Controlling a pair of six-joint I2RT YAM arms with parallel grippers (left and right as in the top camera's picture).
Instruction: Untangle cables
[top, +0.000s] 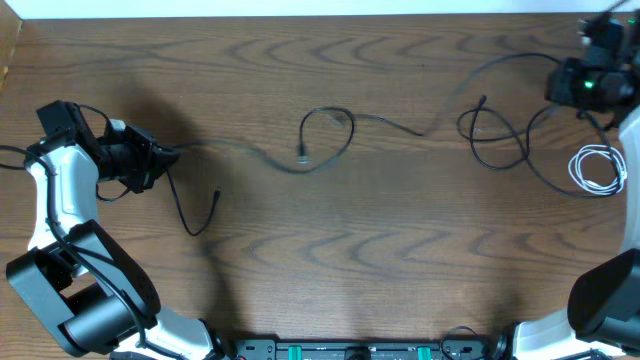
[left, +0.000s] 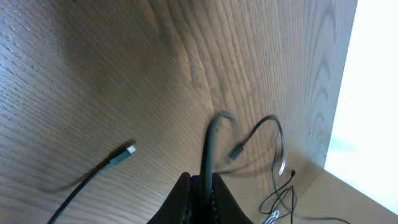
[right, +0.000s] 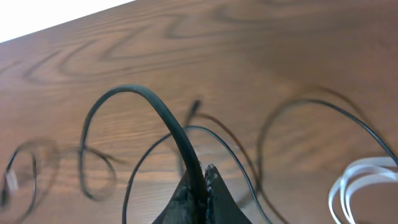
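Note:
A long black cable (top: 385, 121) runs from my left gripper across the table, with a loop (top: 327, 135) near the middle. My left gripper (top: 170, 153) is shut on its left part, and the short tail hangs down to a plug (top: 217, 196). The left wrist view shows the jaws (left: 200, 174) pinching the cable (left: 208, 140), with the plug (left: 126, 153) on the wood. My right gripper (top: 556, 80) is shut on another black cable (right: 161, 112), jaws (right: 200, 169) closed around it. More black cable (top: 497, 135) loops under it. A white cord (top: 597, 168) lies coiled at far right.
The wooden table (top: 330, 260) has its back edge along a white wall. Thick black robot wires (top: 75, 240) run along the left arm. The white cord (right: 357, 180) lies just right of the right gripper.

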